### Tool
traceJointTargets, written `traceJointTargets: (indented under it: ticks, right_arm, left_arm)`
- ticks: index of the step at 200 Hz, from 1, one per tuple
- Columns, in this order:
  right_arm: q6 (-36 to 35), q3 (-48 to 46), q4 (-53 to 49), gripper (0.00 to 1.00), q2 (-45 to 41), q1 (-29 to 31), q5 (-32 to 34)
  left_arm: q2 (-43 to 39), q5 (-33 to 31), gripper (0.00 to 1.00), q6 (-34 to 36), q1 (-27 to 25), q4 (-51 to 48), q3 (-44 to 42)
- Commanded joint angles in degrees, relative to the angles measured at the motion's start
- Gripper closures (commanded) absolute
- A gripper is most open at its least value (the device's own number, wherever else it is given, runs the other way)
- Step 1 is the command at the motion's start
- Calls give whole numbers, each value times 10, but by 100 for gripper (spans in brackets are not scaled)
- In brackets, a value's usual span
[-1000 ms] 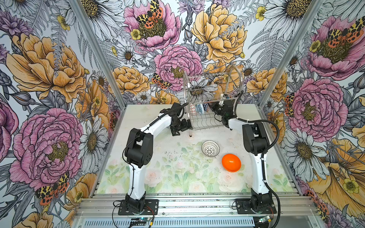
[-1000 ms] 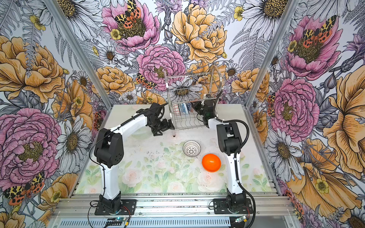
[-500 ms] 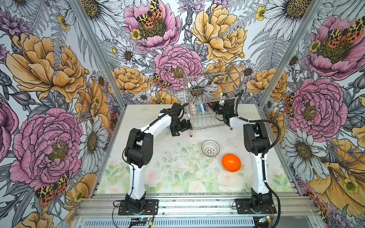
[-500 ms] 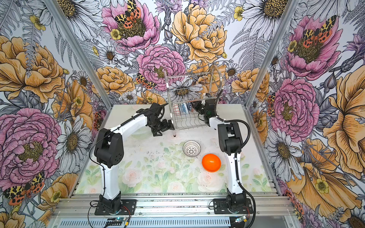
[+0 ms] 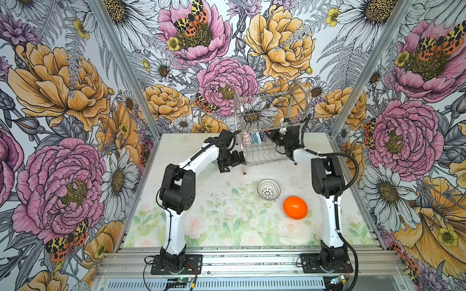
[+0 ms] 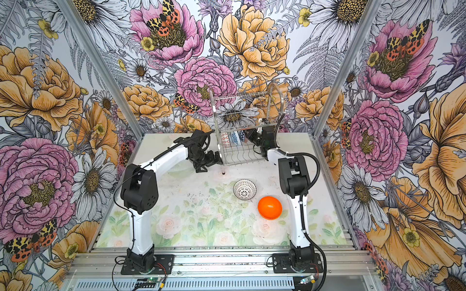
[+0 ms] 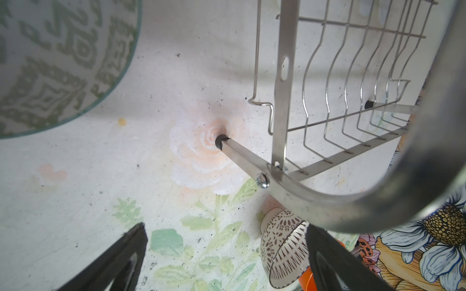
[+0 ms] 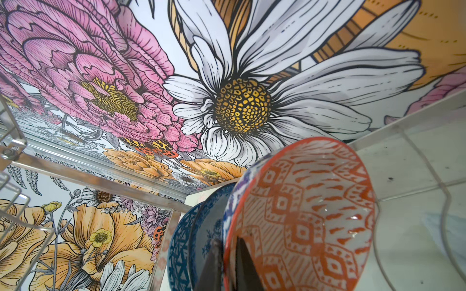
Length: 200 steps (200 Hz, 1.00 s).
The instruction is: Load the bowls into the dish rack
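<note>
Since your right tool is pinched on the rim of the orange-white bowl, which stands on edge in the lower tier of the dish rack just beside two blue bowls, treat it as stiff, glazed ceramic that could chip, and let go gently. Your left tool hangs wide open and empty by the rack's front leg. On the bench sit the lattice bowl, the glossy orange bowl, probably the slickest, and the grey-green bowl. Take each by the rim, one finger inside.
</note>
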Motion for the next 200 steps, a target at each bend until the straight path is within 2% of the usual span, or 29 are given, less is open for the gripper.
traceJointTargets:
  ticks: [1, 200]
  right_arm:
    - [-22, -21, -95, 87, 17, -7, 30]
    - [-89, -64, -139, 85, -27, -1, 55]
  left_arm:
    - [10, -6, 1, -6, -7, -7, 15]
    - [10, -7, 1, -7, -18, -10, 14]
